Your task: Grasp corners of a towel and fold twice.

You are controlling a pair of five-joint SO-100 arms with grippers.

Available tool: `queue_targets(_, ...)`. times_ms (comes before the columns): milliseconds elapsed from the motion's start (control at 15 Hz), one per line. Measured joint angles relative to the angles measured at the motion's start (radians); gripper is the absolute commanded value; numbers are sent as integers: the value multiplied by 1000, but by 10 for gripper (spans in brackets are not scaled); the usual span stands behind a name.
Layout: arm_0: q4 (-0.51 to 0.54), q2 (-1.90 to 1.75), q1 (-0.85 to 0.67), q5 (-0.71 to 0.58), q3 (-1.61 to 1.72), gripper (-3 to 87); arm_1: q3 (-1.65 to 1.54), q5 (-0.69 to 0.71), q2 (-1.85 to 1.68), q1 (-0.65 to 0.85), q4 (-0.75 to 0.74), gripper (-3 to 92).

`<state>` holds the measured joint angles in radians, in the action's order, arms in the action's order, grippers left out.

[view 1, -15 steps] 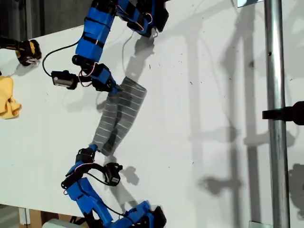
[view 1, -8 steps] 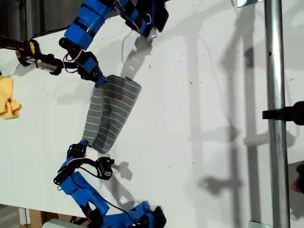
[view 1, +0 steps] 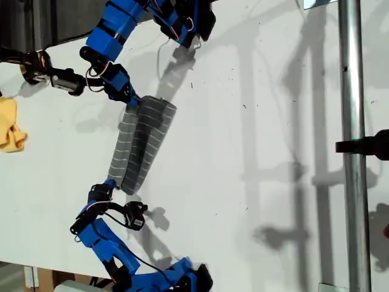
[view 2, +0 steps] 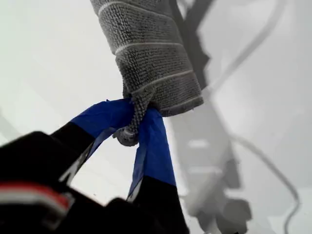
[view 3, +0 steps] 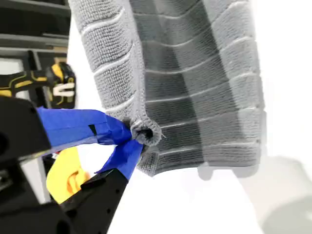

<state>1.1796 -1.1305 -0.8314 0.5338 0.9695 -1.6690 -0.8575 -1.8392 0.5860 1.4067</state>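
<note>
Pinch firm at first end effector point(view 2: 132, 127) and second end effector point(view 3: 141, 134): each is clamped on a towel point(view 1: 143, 143) corner. Cloth hangs doubled between them, above counter point(view 1: 255, 121). Best carried level under equal tension, so the edges meet squarely.

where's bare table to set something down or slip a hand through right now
Widest free patch: the white table between the towel and the metal pole, shadows only. A smaller one lies between the towel and the yellow cloth. Crowded: both towel ends, pinched by the blue arms, and beside the drill.
</note>
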Motion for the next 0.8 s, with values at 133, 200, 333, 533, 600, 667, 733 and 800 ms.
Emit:
queue_targets(133, 58, 28, 21, 14, 0, -10, -46, -41, -2, -61, -11, -2)
queue_targets(200, 86, 43, 28, 26, 0, -8, -69, -60, -2, -84, -21, -2)
queue_targets(333, 137, 75, 28, 46, 0, -5, -120, -94, -2, -117, -34, -2)
queue_targets(533, 161, 114, 28, 64, 0, 1, -135, -138, 34, -166, -51, -2)
queue_targets(600, 164, 123, 28, 66, 0, 4, -135, -150, 63, -179, -61, -2)
queue_targets(667, 164, 138, 28, 72, 0, 4, -135, -166, 95, -192, -75, -2)
queue_targets(733, 164, 150, 25, 81, 0, 4, -137, -173, 130, -198, -94, -2)
queue_targets(800, 164, 161, 20, 91, 0, 3, -138, -179, 169, -199, -109, -2)
